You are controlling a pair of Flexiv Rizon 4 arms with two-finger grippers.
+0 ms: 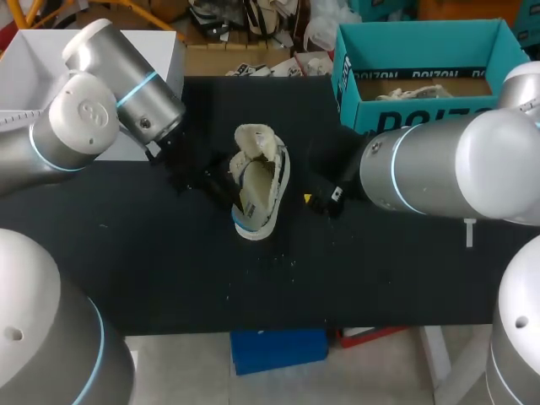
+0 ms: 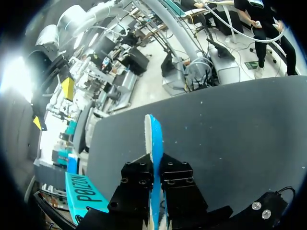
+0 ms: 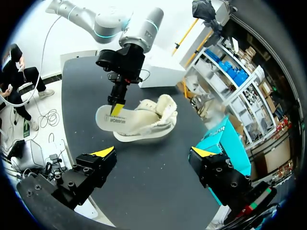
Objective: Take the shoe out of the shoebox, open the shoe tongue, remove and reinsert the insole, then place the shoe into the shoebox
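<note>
Cream shoe (image 1: 261,181) is out of the box (image 1: 346,63), left gripper (image 2: 154,160) pinching its insole (image 2: 153,134), right gripper (image 3: 154,152) spread empty; reinserting and boxing likely remain.

Left gripper (image 2: 154,165): in its wrist view the yellow tips do not show; the black fingers (image 2: 136,184) clamp the insole (image 2: 153,136), seen edge-on, its near end buried between them. In the head view, centre left, this gripper merges with the dark table (image 1: 126,253), its tips over the shoe's opening. Shoebox (image 1: 422,51): upper right of the head view, front wall partly covered by the right arm (image 1: 439,169); pale contents too indistinct to name. In the left wrist view one corner only, beside the gripper, cut by the black rim. In the right wrist view, partly behind one finger of the right gripper (image 3: 153,160). Head view: that gripper mostly shadow.
</note>
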